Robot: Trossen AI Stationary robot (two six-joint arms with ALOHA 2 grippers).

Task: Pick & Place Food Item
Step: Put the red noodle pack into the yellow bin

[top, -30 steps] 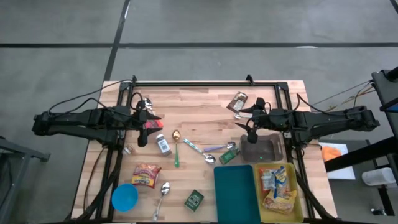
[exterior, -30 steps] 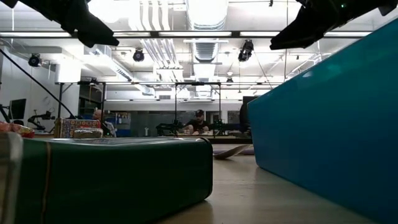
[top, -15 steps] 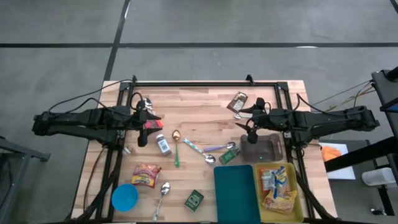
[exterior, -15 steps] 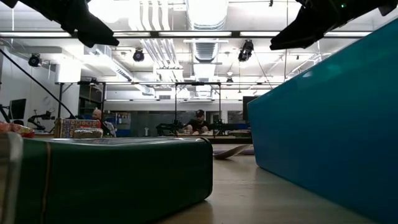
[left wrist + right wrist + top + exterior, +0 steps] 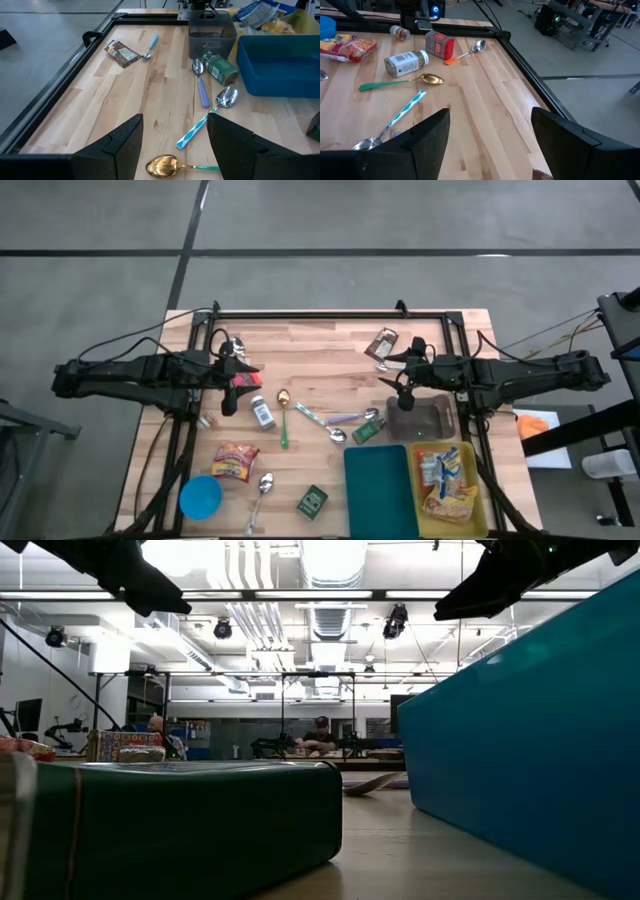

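Evidently the job is only partly done, judging from the high view: some food packets (image 5: 446,477) are already lying in the yellow bin (image 5: 478,518) at five o'clock, while other food is sitting loose on the counter (image 5: 320,370), and neither arm is carrying anything.

Working from left to right, the left pincer (image 5: 174,118) is hovering at nine o'clock with its fingers parted and nothing between them. Just below it a red box (image 5: 245,381), a small jar (image 5: 205,420) and a white-labelled jar (image 5: 263,414) are lying. At seven o'clock, one blue bowl (image 5: 201,496) and one red-and-yellow snack packet (image 5: 235,461) are waiting, the packet looking like a likely next pick. One green box (image 5: 312,501) is resting at six o'clock. One green can (image 5: 368,430) is lying just beside the teal bin (image 5: 380,490), and one brown packet (image 5: 382,343) is lying at one o'clock. The right pincer (image 5: 490,111) is hanging at three o'clock, likewise spread apart and empty, above one grey container (image 5: 420,421).

Spoons are numbering six, as far as can be counted. Bins are numbering two, teal and yellow. The teal one is standing empty.
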